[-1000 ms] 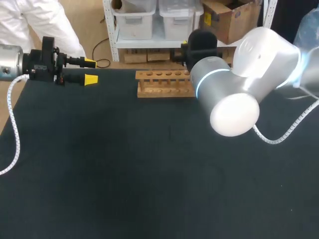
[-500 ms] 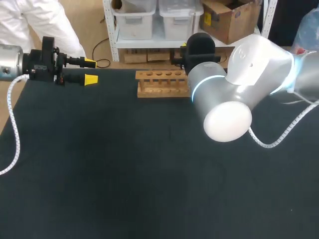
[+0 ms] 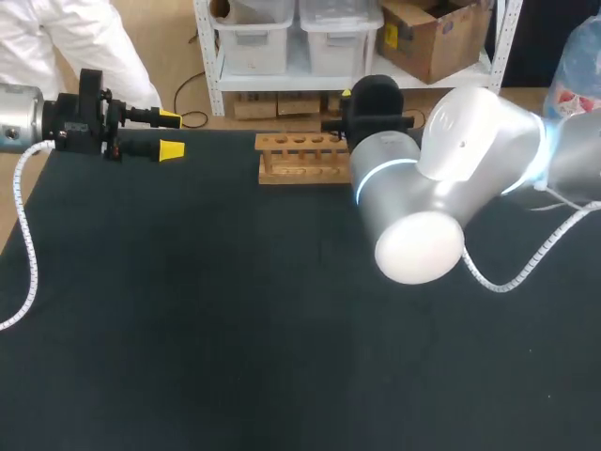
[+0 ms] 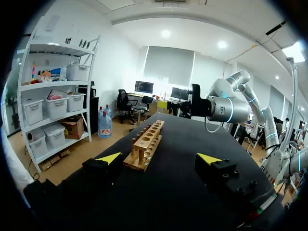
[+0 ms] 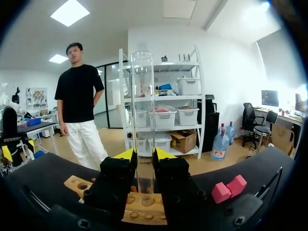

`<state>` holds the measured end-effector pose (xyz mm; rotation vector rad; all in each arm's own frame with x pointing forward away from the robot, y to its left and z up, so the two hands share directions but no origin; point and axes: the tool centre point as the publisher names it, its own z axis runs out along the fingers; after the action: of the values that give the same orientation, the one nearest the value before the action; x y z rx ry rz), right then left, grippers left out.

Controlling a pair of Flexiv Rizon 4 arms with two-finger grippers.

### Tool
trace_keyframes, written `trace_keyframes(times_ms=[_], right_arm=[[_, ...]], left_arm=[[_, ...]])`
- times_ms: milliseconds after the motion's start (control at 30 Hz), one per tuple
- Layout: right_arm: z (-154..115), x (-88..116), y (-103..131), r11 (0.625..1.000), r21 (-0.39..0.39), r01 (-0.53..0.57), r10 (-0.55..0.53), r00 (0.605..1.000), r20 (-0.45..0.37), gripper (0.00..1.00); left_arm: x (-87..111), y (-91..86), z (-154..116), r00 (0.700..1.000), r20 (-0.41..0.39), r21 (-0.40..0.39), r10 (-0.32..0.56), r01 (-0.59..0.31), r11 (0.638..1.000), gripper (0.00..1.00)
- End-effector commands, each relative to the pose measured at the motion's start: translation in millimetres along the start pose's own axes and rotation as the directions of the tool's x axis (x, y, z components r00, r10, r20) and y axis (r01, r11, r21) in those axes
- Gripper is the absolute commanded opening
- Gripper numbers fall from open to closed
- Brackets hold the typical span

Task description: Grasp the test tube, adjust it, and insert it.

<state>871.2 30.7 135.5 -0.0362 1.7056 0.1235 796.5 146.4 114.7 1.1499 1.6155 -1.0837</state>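
**Head view:** The wooden test tube rack [image 3: 302,157] sits at the far edge of the black table [image 3: 188,329]. The left gripper [image 3: 171,133] is well off to the rack's left, level with it and pointing toward it. Its fingers are spread wide with nothing between the yellow tips. The right arm [image 3: 432,188] comes in from the right and bends over the rack's right end. The right gripper [image 3: 349,105] is just above that end and mostly hidden behind the arm's own body, so only a bit of yellow shows. The finger gap and the tube cannot be made out from here.

**Left wrist view:** The left gripper [image 4: 159,159] has its fingers far apart, touching nothing, with bare table under them. The rack [image 4: 146,144] lies ahead of the fingers, lengthwise, holes up. The right arm [image 4: 221,106] hangs over the rack's far end. The tube is too small to tell.

**Right wrist view:** The right gripper [image 5: 144,154] is closed narrow on the clear test tube [image 5: 143,96]. Both fingers press it from two sides, low on the tube. The tube stands upright with its open mouth well above the tips. Its rounded lower end is right at the top of the rack [image 5: 79,185], over the row of holes. I cannot tell whether it has entered a hole.
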Motion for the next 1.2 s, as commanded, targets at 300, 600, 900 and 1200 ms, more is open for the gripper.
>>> trace_keyframes(times_ms=[300,600,900,1200], right_arm=[[8,21,1,0.985,-0.174,-0.006,0.013,0.999,0.039,0.00],[11,34,2,0.981,-0.191,-0.014,0.017,1.000,0.010,0.00],[13,48,0,0.983,-0.177,-0.037,0.038,0.999,-0.002,0.00],[15,59,1,0.984,-0.170,-0.050,0.050,0.999,-0.002,0.00]], left_arm=[[1.1,0.6,0,1.000,0.003,0.000,0.002,-0.002,1.000,1.00],[1.1,0.6,0,1.000,0.003,0.000,0.002,-0.002,1.000,1.00],[1.1,0.6,0,1.000,0.003,0.000,0.002,-0.002,1.000,1.00],[1.1,0.6,0,1.000,0.003,0.000,0.002,-0.002,1.000,1.00]])
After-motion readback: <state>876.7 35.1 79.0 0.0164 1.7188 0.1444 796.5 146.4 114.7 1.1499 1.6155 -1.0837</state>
